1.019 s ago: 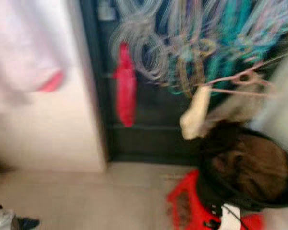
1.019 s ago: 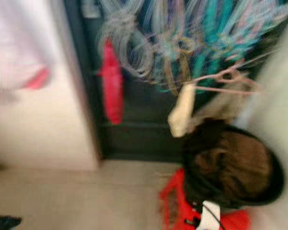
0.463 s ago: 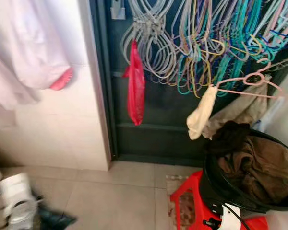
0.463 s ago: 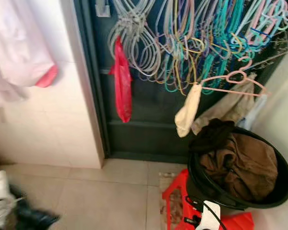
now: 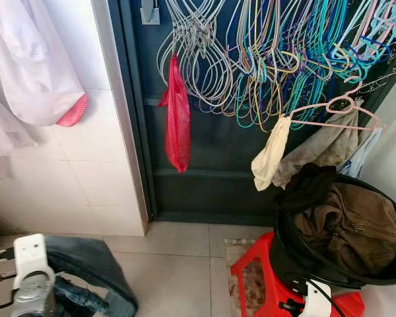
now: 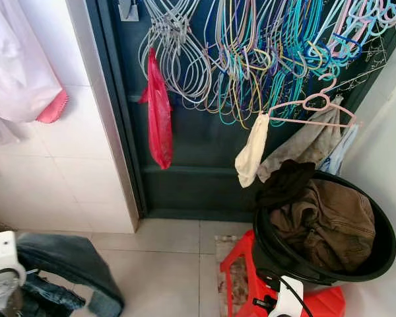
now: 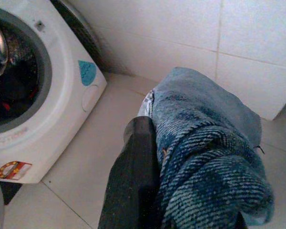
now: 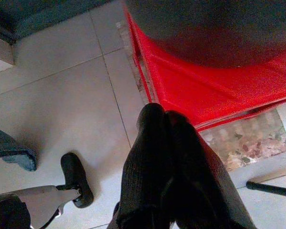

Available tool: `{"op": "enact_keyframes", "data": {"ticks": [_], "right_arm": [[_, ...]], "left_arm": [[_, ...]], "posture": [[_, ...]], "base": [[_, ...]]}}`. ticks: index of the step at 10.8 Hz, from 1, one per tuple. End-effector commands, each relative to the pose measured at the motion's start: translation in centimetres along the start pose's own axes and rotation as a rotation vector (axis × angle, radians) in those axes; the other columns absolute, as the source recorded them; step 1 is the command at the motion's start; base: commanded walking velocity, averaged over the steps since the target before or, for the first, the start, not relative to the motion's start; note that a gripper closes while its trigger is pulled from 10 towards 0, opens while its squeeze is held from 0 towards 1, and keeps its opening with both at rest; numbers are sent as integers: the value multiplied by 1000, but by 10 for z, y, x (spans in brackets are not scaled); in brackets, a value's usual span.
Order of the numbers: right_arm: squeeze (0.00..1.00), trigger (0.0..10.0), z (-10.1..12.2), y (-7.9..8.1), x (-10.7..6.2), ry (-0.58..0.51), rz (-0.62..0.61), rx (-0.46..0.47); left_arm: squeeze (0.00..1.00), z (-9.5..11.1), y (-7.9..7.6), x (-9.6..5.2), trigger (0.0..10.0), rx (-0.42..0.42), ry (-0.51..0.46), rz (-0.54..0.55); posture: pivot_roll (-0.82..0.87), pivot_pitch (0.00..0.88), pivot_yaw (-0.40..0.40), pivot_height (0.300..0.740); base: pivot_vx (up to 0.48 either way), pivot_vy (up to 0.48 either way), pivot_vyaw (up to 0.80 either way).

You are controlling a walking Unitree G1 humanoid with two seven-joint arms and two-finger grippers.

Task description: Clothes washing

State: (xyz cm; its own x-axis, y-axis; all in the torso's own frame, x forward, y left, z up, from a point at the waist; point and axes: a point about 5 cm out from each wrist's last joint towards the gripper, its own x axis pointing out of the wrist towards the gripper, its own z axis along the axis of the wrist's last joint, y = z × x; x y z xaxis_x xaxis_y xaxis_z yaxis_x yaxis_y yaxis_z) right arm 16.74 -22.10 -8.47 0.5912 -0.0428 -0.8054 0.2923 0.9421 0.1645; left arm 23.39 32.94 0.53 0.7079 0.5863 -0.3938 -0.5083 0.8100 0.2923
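My left gripper (image 7: 152, 136) is shut on a pair of blue jeans (image 7: 205, 152), which drape over its black fingers. In the eye views the jeans (image 5: 86, 257) hang from the left wrist at the bottom left, above the tiled floor. A white front-loading washing machine (image 7: 71, 90) stands close by with its round drum opening (image 7: 14, 81) dark. At the right, a black laundry basket (image 5: 287, 261) holds brown clothes (image 5: 350, 228) and rests on a red stool (image 5: 254, 281). My right gripper (image 8: 164, 117) hangs shut and empty beside that stool (image 8: 205, 81).
A dark door (image 5: 211, 178) carries many coloured hangers (image 5: 270, 59), a red bag (image 5: 178, 119) and a cream cloth (image 5: 270, 155) on a pink hanger. White garments (image 5: 33, 59) hang on the tiled wall at the left. Bare floor tiles (image 5: 178, 264) lie between jeans and stool.
The camera has steadied from a blur. My left arm has moved sideways into view at the bottom left, bringing the jeans along. The basket and stool stay put.
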Motion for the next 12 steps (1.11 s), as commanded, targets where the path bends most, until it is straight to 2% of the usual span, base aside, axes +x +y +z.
{"op": "enact_keyframes", "data": {"ticks": [1, 4, 6, 9, 12], "right_arm": [[0, 10000, 5, -2, 0, -16, -4, 1], [0, 10000, 5, -3, 0, -16, -9, -11], [0, 10000, 5, -3, 0, -13, -10, -28], [0, 10000, 4, -4, 0, -9, -13, -47], [0, 10000, 3, -3, 0, -4, -7, -28]], "left_arm": [[0, 4, 10, 2, 10000, 9, -19, 33], [0, 3, 19, 1, 10000, -29, -19, 126], [0, 2, 17, 1, 10000, -27, -17, 119], [0, 1, 14, 0, 10000, -27, -20, 111], [0, 3, 11, 1, 10000, -31, -28, 93]], "posture": [[23, 0, -15, 740], [23, 0, -14, 740], [21, 0, -14, 740], [21, 0, -14, 740], [20, 0, -13, 740]], "base": [[0, 0, 0], [0, 0, 0], [0, 0, 0], [0, 0, 800], [0, 0, 283]]}}
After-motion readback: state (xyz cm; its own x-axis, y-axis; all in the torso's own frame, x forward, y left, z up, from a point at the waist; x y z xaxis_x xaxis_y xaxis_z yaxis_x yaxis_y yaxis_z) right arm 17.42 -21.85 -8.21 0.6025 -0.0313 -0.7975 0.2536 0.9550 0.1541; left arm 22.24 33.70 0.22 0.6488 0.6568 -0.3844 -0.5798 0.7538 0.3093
